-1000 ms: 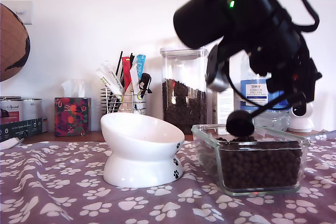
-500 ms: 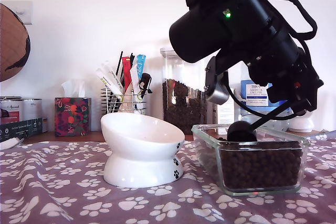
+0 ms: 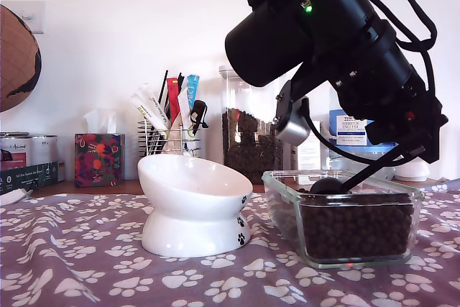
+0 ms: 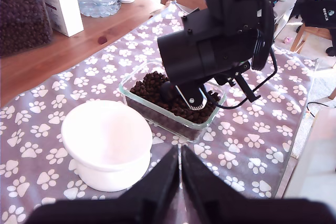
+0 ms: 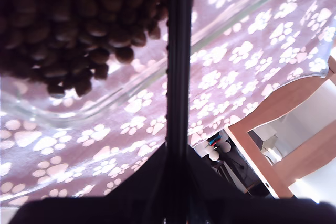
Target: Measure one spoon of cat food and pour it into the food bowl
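One kibble jar (image 3: pixel 251 131), pen holder (image 3: pixel 169 138) behind food bowl (image 3: pixel 194 203).

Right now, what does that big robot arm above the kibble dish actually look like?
The arm is matte black, built from chunky rounded cylinders. A small green light glows on its top housing, a round silver metal disc sits on its underside, and thin black cables loop along its outside.
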### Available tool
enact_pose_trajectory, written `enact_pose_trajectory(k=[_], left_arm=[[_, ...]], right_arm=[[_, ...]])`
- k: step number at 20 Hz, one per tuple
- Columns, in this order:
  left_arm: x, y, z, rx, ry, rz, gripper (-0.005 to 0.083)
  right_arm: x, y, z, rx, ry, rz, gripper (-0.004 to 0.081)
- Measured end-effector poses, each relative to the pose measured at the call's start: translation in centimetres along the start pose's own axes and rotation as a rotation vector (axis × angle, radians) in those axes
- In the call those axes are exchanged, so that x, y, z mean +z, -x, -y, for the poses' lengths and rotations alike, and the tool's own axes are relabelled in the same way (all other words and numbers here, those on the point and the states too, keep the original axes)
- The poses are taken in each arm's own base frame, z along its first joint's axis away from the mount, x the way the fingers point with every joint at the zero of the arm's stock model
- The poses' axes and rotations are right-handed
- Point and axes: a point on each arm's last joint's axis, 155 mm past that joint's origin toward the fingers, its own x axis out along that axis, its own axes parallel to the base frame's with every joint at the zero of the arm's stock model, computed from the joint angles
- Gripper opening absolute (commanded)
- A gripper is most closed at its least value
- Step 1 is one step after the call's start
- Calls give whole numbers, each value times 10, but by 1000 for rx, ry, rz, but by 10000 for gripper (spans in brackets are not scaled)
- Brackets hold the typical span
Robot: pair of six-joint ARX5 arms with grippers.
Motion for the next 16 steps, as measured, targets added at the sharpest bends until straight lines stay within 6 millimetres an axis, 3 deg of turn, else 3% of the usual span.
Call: enact_pose_trajectory(k=[8, 16], left_arm=[[0, 0, 0, 0, 0, 0, -22], [0, 0, 2, -8, 0, 0, -22]], right_arm=[[5, 2, -19, 117, -37, 30, -13], [3, -8, -39, 330, -263, 17, -13]])
